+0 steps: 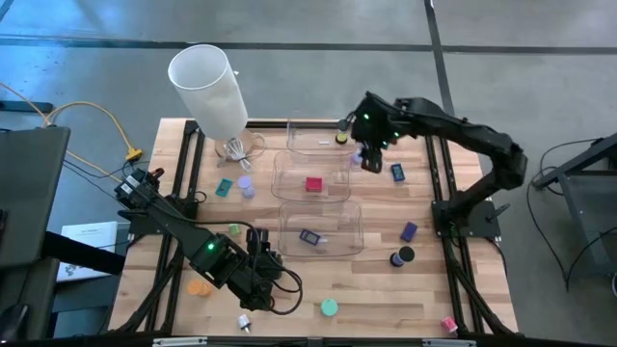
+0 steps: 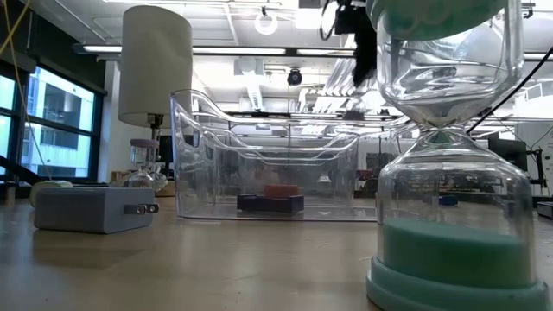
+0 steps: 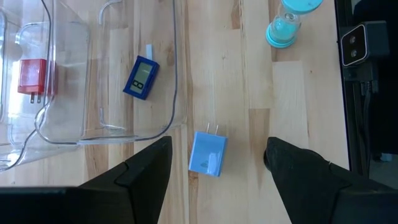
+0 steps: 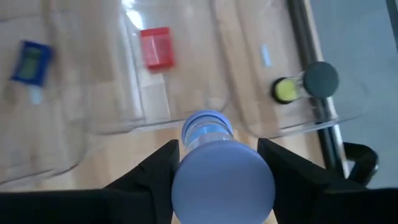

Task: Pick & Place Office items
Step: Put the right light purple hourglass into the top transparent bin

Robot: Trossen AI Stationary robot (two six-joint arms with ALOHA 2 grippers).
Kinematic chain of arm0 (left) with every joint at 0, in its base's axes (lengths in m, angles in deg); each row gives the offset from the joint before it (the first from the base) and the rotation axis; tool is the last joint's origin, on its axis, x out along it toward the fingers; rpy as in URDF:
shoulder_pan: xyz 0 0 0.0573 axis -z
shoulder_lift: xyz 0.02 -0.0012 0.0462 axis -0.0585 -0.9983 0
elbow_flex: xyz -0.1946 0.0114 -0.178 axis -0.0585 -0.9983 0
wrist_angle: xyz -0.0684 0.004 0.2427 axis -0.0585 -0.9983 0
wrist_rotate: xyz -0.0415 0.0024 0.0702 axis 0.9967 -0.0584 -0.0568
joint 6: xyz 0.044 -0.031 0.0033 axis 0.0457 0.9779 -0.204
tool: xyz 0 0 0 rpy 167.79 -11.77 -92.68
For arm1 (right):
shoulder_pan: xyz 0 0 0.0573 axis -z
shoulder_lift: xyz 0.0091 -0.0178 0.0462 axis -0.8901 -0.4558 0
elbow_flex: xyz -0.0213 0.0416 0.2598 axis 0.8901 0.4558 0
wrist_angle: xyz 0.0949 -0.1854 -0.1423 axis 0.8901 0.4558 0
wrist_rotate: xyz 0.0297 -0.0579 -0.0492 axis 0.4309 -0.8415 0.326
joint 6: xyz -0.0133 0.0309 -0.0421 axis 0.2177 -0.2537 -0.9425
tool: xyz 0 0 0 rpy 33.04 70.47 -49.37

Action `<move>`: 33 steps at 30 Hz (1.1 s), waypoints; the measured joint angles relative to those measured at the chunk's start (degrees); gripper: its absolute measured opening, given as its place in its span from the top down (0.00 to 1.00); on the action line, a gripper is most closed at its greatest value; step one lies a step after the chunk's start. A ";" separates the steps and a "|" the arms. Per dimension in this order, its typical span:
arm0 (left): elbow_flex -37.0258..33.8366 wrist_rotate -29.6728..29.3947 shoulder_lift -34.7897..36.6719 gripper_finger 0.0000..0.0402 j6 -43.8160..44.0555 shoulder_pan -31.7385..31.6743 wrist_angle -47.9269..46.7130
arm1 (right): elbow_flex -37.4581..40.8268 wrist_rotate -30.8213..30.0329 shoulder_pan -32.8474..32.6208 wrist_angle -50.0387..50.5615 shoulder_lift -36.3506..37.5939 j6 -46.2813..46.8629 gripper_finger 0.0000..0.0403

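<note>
The right hand (image 4: 217,163) is closed on a lavender-capped sand timer (image 4: 221,165), held above the worktop (image 1: 386,289) between the far and middle bins. The left hand (image 3: 217,163) hangs wide open and empty over a pale blue charger (image 3: 208,154), which lies flat just outside the near bin (image 3: 177,93).

Sorting looks partly done. The near bin holds a blue timer (image 3: 142,78), the middle bin (image 1: 289,178) a red charger (image 1: 313,184), and the far bin (image 1: 299,130) a yellow-filled sand timer (image 4: 305,84). Left loose on the worktop are a teal sand timer (image 1: 329,308), an orange piece (image 1: 199,286), a purple block (image 1: 409,231), a black-capped piece (image 1: 402,256) and others (a pink one sits at the near right corner).

The held sand timer is a small glass with lavender end caps, gripped about its middle.
</note>
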 joint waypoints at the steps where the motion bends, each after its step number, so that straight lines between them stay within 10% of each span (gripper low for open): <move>1: 0.00 0.00 0.00 0.37 0.01 0.01 -0.02 | -0.41 0.04 1.05 -0.29 -1.03 -0.66 0.54; 33: -0.26 -0.13 0.00 0.37 0.22 1.65 -0.02 | -11.45 5.77 11.62 -4.07 -22.16 -1.11 0.54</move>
